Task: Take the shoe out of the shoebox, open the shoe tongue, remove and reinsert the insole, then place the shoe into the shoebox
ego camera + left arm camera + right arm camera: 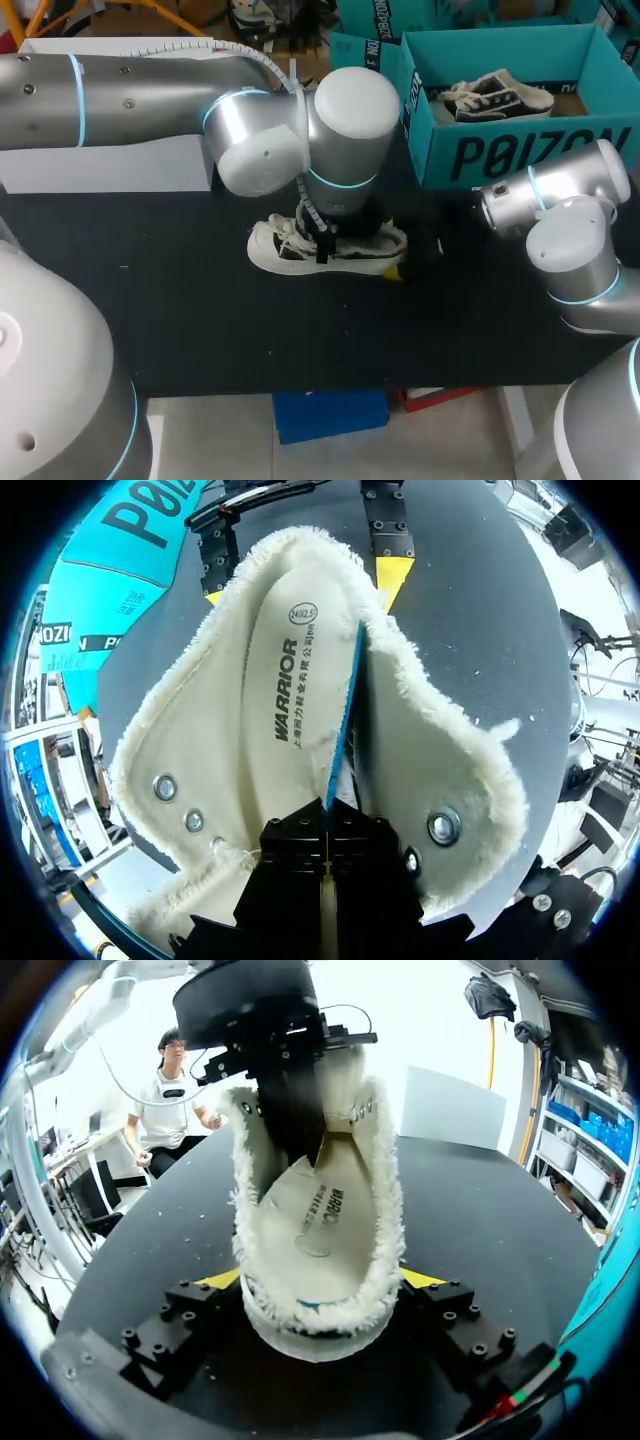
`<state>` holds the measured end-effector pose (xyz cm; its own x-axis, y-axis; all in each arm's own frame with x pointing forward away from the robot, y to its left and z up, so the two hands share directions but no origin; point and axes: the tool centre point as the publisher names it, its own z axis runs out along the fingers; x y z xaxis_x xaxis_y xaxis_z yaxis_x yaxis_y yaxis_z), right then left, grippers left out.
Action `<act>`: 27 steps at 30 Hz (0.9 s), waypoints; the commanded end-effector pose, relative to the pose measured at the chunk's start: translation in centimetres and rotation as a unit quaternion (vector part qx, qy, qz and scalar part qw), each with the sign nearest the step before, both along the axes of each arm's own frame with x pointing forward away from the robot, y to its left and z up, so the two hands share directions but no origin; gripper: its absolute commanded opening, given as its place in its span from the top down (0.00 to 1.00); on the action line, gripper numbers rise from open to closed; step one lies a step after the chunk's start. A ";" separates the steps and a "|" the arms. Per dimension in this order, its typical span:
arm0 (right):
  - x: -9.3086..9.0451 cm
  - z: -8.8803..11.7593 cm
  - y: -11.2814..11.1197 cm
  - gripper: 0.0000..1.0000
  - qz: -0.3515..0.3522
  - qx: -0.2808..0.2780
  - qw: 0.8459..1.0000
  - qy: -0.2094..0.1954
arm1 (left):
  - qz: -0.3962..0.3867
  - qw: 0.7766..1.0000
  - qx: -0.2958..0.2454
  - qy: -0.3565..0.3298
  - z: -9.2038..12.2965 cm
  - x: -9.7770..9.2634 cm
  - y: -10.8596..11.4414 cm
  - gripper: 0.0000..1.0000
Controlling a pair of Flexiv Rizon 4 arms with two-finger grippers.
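Observation:
A cream canvas shoe lies on its sole in the middle of the black table, toe to the left. My left gripper reaches down into the shoe's mouth and is shut on the edge of the white insole, whose blue underside shows along the pinched rim. In the right wrist view the insole stands partly lifted inside the shoe. My right gripper holds the heel from both sides, a yellow fingertip against each flank. The teal shoebox stands at the back right.
A second dark-trimmed shoe lies inside the shoebox. A white box sits at the back left under my left arm. The shoebox lid stands behind the left wrist.

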<state>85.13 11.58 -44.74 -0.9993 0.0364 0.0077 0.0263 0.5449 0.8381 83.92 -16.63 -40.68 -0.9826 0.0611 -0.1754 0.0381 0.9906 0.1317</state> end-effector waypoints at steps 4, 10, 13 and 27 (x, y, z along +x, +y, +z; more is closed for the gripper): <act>0.1 -0.3 -0.3 1.00 0.000 -0.001 1.000 0.001 | -0.002 0.999 -0.040 0.007 2.1 -0.9 0.9 1.00; 0.1 -0.3 -0.3 1.00 0.000 -0.001 1.000 0.001 | 0.002 0.999 -0.045 0.009 2.5 -1.1 0.7 1.00; 0.1 -0.3 -0.3 1.00 0.000 -0.001 1.000 0.001 | 0.006 0.999 -0.048 0.011 2.6 -1.0 0.7 1.00; 0.1 -0.3 -0.3 1.00 0.000 -0.001 1.000 0.001 | 0.018 0.996 -0.083 0.020 3.3 -0.7 0.6 1.00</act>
